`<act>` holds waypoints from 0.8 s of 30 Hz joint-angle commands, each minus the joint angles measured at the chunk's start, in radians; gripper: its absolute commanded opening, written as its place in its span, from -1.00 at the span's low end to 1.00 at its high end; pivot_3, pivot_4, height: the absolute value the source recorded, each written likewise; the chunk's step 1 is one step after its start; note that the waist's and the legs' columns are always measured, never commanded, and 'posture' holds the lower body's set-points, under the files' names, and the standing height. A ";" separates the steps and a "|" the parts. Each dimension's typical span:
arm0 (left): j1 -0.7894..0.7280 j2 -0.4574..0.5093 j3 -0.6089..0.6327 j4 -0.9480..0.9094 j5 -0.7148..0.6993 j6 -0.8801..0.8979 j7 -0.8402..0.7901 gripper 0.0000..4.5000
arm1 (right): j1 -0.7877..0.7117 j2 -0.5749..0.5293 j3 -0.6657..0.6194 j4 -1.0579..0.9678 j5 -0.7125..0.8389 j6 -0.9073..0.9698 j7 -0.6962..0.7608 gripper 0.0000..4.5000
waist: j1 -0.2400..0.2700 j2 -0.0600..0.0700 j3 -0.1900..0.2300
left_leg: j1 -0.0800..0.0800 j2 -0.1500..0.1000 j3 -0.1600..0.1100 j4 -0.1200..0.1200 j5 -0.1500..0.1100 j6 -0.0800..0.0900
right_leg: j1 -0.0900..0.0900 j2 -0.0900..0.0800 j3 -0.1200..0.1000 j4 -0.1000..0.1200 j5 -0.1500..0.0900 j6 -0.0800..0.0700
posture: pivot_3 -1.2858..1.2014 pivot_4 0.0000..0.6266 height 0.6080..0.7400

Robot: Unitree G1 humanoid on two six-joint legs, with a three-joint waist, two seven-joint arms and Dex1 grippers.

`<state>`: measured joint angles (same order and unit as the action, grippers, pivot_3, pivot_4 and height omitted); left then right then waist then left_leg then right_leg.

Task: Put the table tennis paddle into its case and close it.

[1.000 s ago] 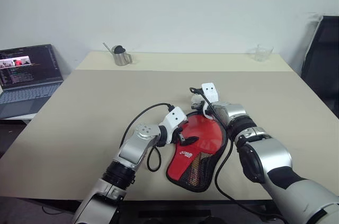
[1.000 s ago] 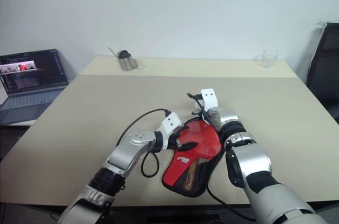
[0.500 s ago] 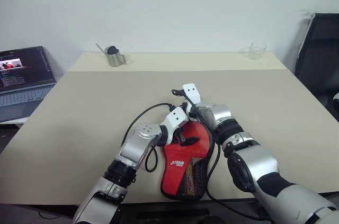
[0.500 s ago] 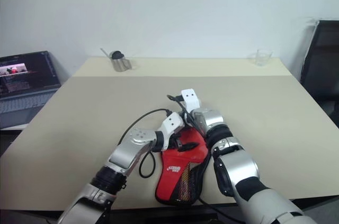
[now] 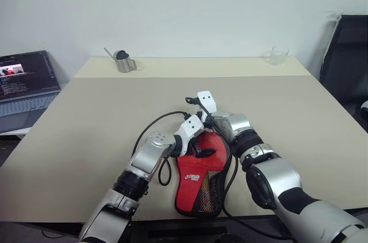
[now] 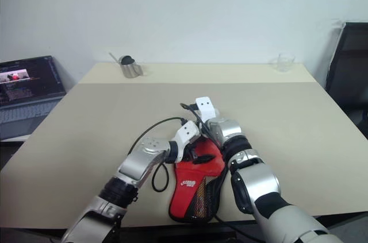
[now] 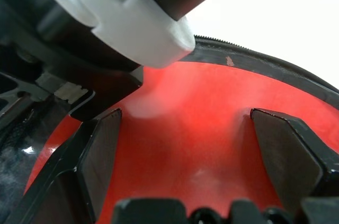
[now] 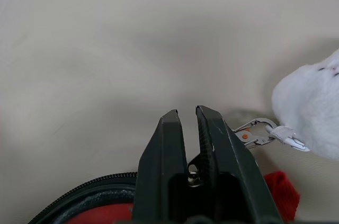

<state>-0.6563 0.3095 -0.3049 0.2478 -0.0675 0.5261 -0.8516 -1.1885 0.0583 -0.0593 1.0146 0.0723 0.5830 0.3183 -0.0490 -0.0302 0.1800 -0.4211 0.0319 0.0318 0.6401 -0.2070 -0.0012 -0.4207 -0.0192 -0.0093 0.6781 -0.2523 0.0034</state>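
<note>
On the table (image 5: 86, 111), the red case (image 5: 201, 180) lies by the near edge, long axis front-to-back, narrow end nearest; left gripper (image 5: 202, 149) spread wide over it, right gripper (image 8: 189, 134) clenched on its zipper pull (image 8: 193, 173)

Beige counter (image 5: 86, 122) with items at its edges.
Metal cup (image 5: 122, 62) and clear glass (image 5: 278, 56) at the far edge; open laptop (image 5: 26, 88) beside the counter's left.

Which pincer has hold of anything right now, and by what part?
The right pincer is shut on the case by its small metal zip pull at the rim. The left pincer is open over the case's red side, gripping nothing.
</note>
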 commanded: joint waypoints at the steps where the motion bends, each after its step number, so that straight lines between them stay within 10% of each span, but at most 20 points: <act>1: 0.056 0.007 -0.029 0.143 0.032 0.046 0.011 0.89 | -0.037 -0.016 -0.018 -0.013 0.022 0.003 0.008 -0.99 | 0.001 0.000 0.000 | 0.000 0.000 0.000 0.000 0.000 0.000 | 0.000 0.000 0.000 0.000 0.000 0.000 | 0.03 -0.52 1.00; 24: 0.097 0.022 -0.055 0.084 0.028 0.066 -0.013 0.89 | -0.050 -0.106 -0.001 0.086 0.002 -0.071 -0.075 -0.99 | 0.020 -0.002 -0.002 | 0.007 0.000 -0.001 0.002 0.000 0.000 | 0.009 -0.003 -0.001 -0.003 -0.002 0.003 | 0.03 -0.52 1.00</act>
<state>-0.6335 0.3085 -0.3073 0.2533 -0.0749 0.5201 -0.8575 -1.2067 -0.0125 -0.0561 1.1148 0.0932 0.5430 0.2636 -0.0286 -0.0319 0.1776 -0.4142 0.0317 0.0304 0.6417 -0.2069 -0.0012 -0.4114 -0.0218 -0.0104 0.6750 -0.2539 0.0064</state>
